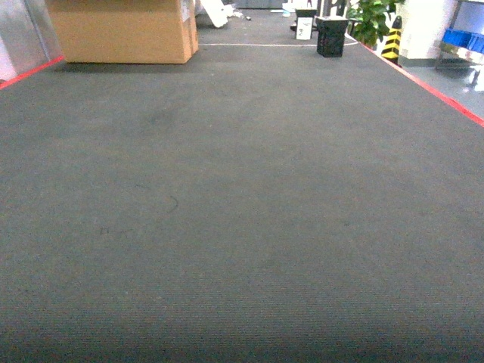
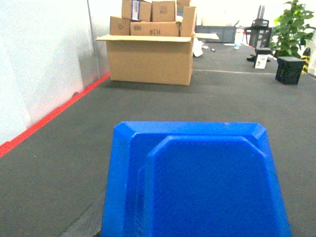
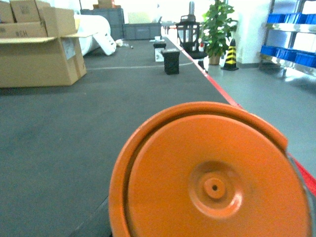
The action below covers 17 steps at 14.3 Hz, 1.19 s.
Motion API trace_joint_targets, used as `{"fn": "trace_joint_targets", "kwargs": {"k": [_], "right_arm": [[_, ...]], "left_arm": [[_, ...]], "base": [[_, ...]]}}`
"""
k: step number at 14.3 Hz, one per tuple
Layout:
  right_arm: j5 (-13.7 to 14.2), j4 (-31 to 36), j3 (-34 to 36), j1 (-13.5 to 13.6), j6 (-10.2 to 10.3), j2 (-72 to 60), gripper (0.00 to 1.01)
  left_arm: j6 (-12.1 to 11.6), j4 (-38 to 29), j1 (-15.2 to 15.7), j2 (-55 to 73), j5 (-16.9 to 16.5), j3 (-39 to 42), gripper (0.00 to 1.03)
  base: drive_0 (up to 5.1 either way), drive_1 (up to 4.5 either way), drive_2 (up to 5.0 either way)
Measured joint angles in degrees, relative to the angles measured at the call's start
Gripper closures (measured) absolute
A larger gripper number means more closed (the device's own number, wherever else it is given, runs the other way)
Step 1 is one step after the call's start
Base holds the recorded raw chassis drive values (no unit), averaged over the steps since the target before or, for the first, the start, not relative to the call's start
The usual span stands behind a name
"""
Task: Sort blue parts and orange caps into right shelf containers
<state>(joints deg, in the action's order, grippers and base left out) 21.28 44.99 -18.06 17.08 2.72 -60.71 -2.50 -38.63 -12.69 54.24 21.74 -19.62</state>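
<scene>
Warehouse floor — cardboard boxes [image 2: 150, 54], bin shelving [image 3: 291, 37].

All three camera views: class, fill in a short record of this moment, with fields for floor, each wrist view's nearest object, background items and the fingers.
floor: dark grey carpet edged with red tape
left wrist view: bright blue angular plastic part fills the foreground
right wrist view: round orange plastic cap fills the foreground
background: large brown cardboard box, small black crate, green potted plant, blue shelf bins
fingers: none visible

Dark grey carpet floor [image 1: 242, 227] under cardboard box [image 1: 125, 30], black crate [image 1: 331, 36]
</scene>
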Motion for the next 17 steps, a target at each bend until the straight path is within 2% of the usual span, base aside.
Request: {"fn": "trace_joint_targets", "kwargs": {"k": [1, 2, 3, 4, 12, 14, 15, 16, 17], "right_arm": [[0.6, -3.6, 1.1, -0.3, -0.7, 6.6, 0.56], [3.3, -13.0, 2.6, 1.0, -2.6, 24.0, 0.56], [6.4, -16.0, 3.0, 4.3, -4.9, 27.8, 0.56], [-5.2, -32.2, 3.4, -1.9, -3.8, 33.9, 0.56], [-9.3, -32.6, 7.3, -5.4, -3.6, 36.7, 0.56], [-12.1, -32.7, 9.5, -8.1, -3.5, 39.7, 0.56], [-13.1, -33.0, 10.5, -9.2, -3.4, 41.0, 0.56], [-14.7, -33.6, 11.4, -10.7, -3.3, 42.2, 0.56], [-19.7, -34.0, 12.2, -14.8, -3.3, 43.5, 0.56]], "left_arm": [[-1.0, 3.8, -1.2, -6.1, 1.6, 0.5, 0.60], [-2.5, 13.5, -4.6, -20.9, 5.9, 1.1, 0.60], [-4.0, 14.1, -6.0, -24.2, 9.2, 1.5, 0.60], [-0.1, 29.9, -0.2, -28.3, -5.7, 0.9, 0.60], [1.3, 30.4, 3.0, -31.4, -11.8, 5.8, 0.60], [2.1, 30.0, 5.3, -34.0, -14.1, 8.8, 0.60], [2.2, 30.0, 7.3, -35.4, -16.3, 9.9, 0.60], [2.2, 30.0, 11.9, -37.0, -21.0, 11.0, 0.60], [2.3, 30.0, 13.2, -37.6, -20.7, 11.9, 0.60]], "base": [[0.0, 0.00, 0.0], [0.0, 0.00, 0.0], [0.0, 0.00, 0.0], [0.0, 0.00, 0.0], [0.0, 0.00, 0.0], [0.0, 0.00, 0.0], [0.0, 0.00, 0.0], [0.0, 0.00, 0.0], [0.0, 0.00, 0.0]]}}
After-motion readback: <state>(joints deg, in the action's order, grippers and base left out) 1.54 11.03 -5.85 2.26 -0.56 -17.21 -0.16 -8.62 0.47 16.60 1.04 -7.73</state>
